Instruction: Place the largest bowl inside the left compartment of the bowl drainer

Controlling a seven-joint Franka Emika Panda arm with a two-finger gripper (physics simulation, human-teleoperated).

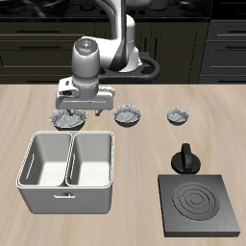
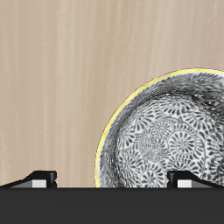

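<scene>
stove plate (image 1: 199, 206) sits closest. bowl drainer (image 1: 67, 197) lies at its 9 o'clock, largest bowl (image 1: 68, 117) behind at 12, beneath the gripper (image 1: 85, 104), fingers spread, nothing held. probably stiff, glazed, slippery; best pinched across the smooth rim.

Even, soft light fills both my views, my arm drops only a faint shadow on the table (image 1: 144, 144), and everything renders sharp, without glare or blur.
</scene>
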